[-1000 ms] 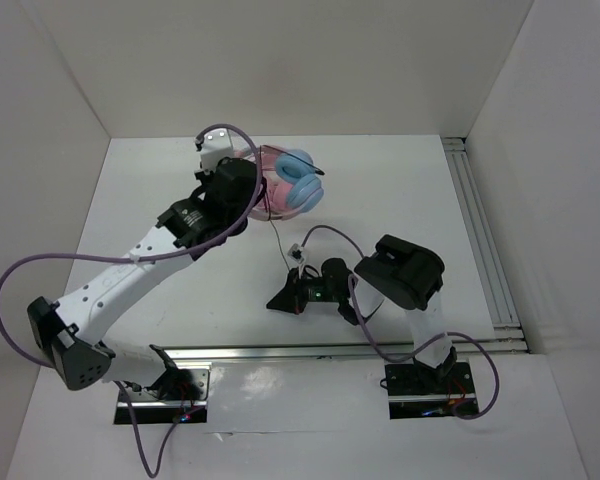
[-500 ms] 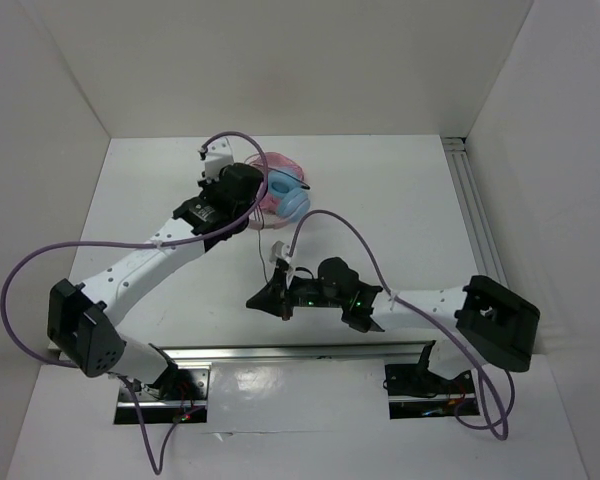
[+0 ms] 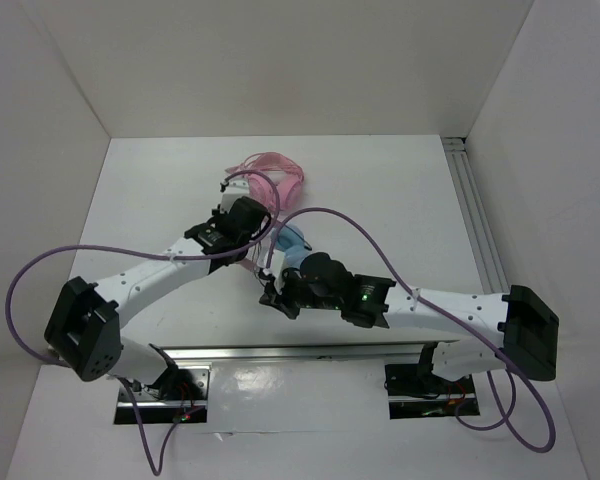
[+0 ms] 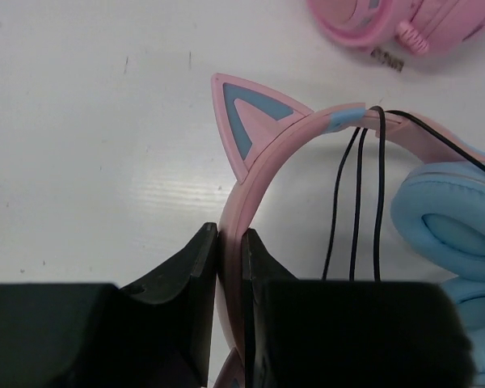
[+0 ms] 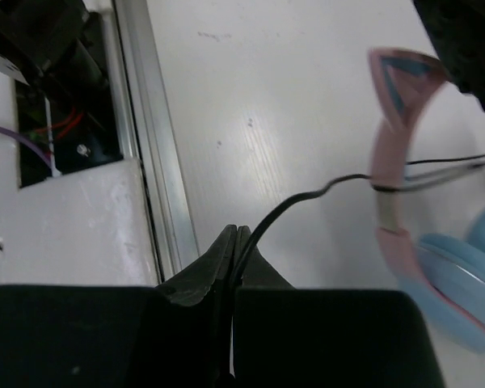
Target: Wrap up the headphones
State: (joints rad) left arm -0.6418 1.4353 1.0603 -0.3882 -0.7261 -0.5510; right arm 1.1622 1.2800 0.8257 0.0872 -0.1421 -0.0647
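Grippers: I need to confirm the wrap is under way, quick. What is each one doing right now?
Left gripper: shut on the pink headband of the headphones.
Right gripper: shut on the black cable.

From the headphones point(image 3: 290, 243), bare table point(image 3: 410, 180) lies open at 1 to 3 o'clock and at 10 to 11. The all-pink headphones point(image 3: 270, 168) sit close at 12. The left arm point(image 3: 150, 278) fills 8, the right arm point(image 3: 450, 308) 4, the metal rail point(image 3: 320, 351) bars 6, and black cable point(image 4: 379, 202) crosses the headband.
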